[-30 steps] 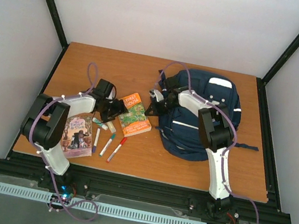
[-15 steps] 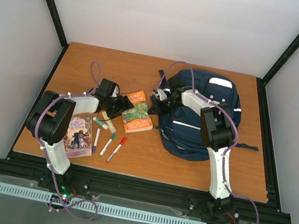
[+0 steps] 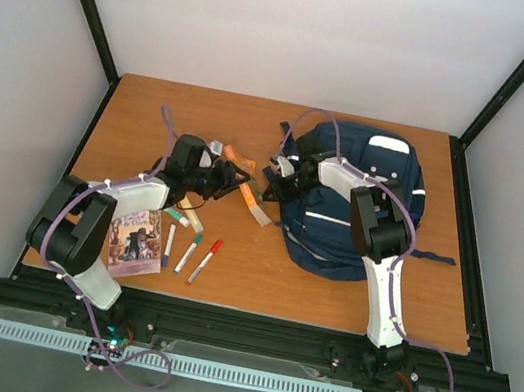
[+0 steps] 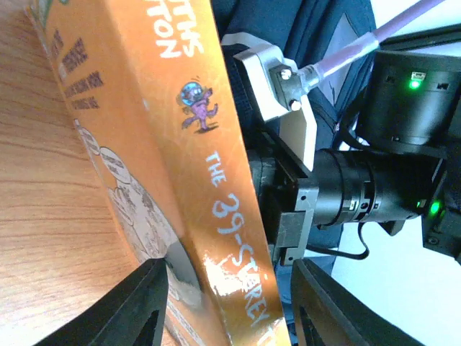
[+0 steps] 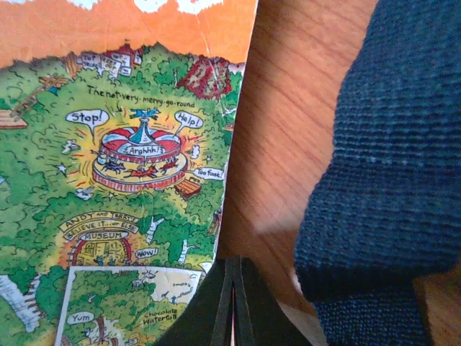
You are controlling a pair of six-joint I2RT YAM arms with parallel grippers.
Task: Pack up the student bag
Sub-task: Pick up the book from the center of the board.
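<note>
The student bag (image 3: 316, 234) is a navy backpack lying flat at the right of the table, and its fabric shows in the wrist views (image 4: 324, 43) (image 5: 396, 144). An orange book (image 3: 255, 205) stands tilted up on its edge just left of the bag. My left gripper (image 3: 228, 185) straddles its spine (image 4: 180, 144), with the jaws (image 4: 229, 274) still part open on either side of the book. My right gripper (image 3: 269, 185) hangs at the bag's left edge. Its fingers (image 5: 234, 270) are pressed together with nothing between them, over bare wood between the book's cover (image 5: 122, 180) and the bag.
A purple-covered book (image 3: 137, 240) lies flat at the front left of the wooden table (image 3: 327, 289). Several markers (image 3: 188, 239), one of them red (image 3: 205, 259), lie scattered beside it. Black frame posts border the table on both sides.
My left gripper has narrowed around the orange book and turned it from lying flat to standing on its edge, closer to the bag. The right arm has hardly moved.
</note>
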